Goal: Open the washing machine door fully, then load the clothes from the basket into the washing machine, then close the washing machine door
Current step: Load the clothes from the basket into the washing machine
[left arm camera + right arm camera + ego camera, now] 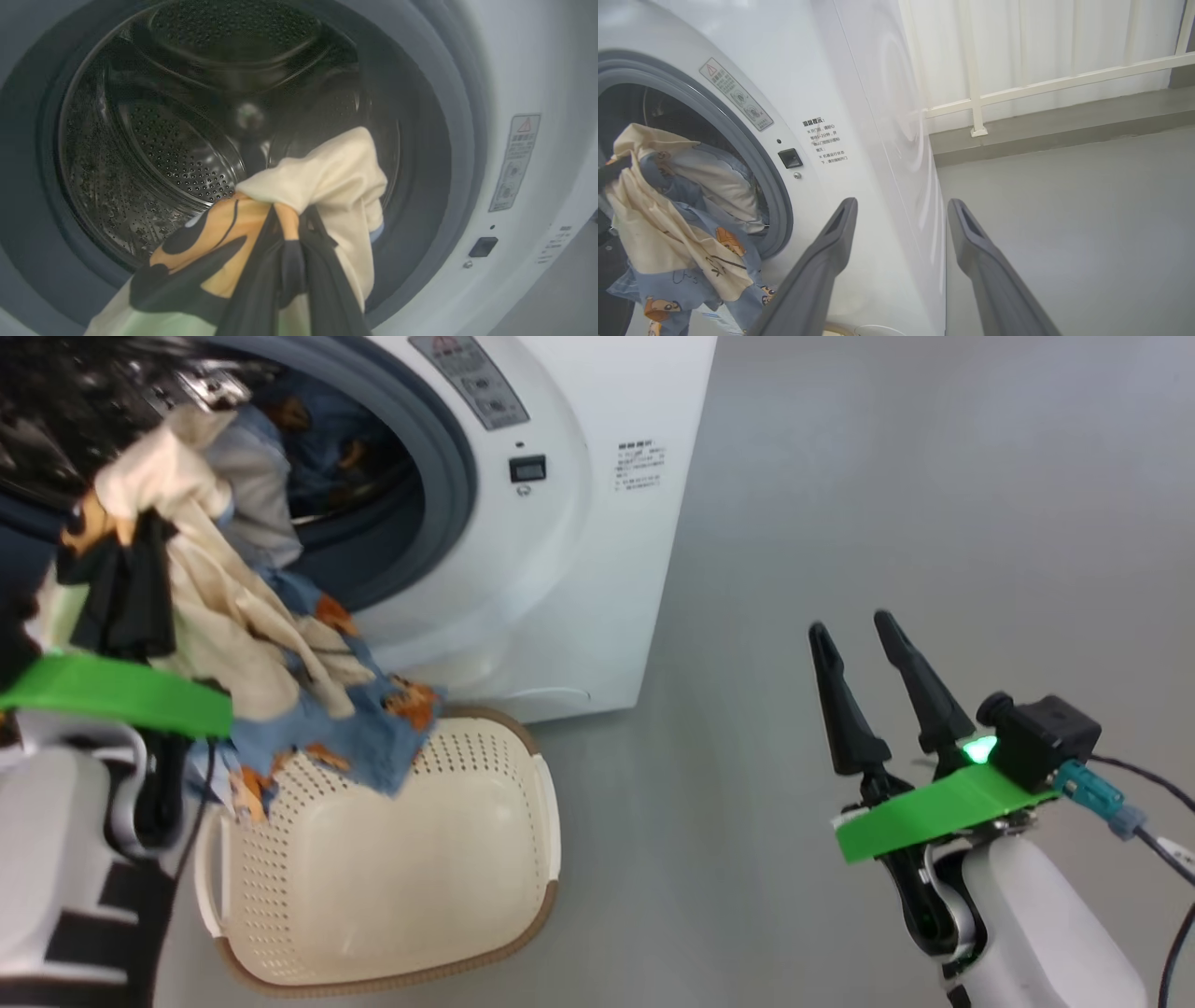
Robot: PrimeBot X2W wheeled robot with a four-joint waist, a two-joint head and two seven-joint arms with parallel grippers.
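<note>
The washing machine (569, 569) stands with its washing machine door (51, 425) swung open at the upper left. My left gripper (121, 579) is shut on the clothes, just in front of the drum mouth. The cream garment (229, 625) and the light blue one (364, 733) hang from it together, and the blue hem trails onto the rim of the basket (401, 887). In the left wrist view the cream and orange cloth (322, 186) wraps my left gripper (287, 233) before the steel drum (154, 154). My right gripper (850, 625) is open and holds nothing, out over the floor to the right.
Grey floor (887, 476) stretches right of the machine. The right wrist view shows my open right gripper (901, 205) beside the machine's white side panel (878, 116), the hanging clothes (668, 224), and a white railing (1045, 84) with a curtain behind it.
</note>
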